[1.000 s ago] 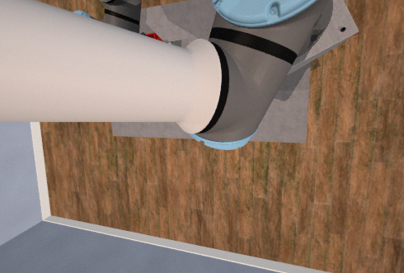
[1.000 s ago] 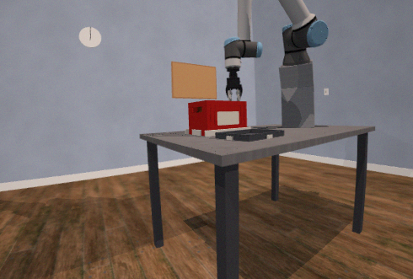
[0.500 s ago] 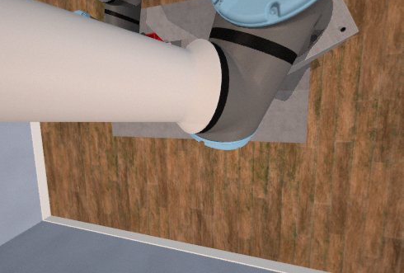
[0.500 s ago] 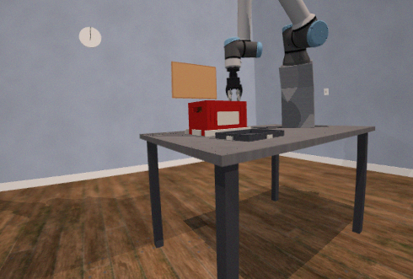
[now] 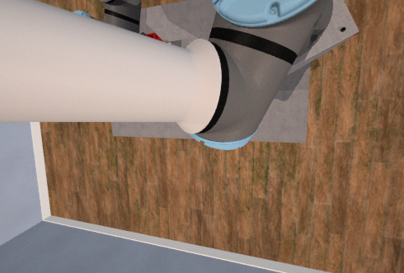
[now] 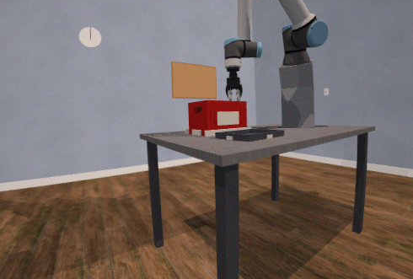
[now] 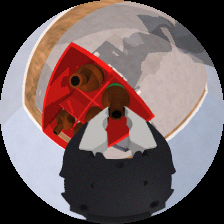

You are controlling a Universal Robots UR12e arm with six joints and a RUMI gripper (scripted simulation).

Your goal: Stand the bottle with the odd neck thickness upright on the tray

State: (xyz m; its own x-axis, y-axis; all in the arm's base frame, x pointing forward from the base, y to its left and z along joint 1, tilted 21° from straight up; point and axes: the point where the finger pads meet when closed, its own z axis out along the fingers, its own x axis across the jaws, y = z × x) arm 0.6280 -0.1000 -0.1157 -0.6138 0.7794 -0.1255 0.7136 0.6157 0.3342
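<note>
Fisheye wrist view, black-cornered; soft shadows under the table (image 6: 295, 147).

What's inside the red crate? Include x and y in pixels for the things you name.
The crate (image 5: 154, 36) (image 6: 198, 117) (image 7: 48, 107) holds brown bottles in divided compartments; four show at least partly. The gripper (image 6: 233, 99) (image 7: 116, 107) covers the near part, so a fifth can't be confirmed.
</note>
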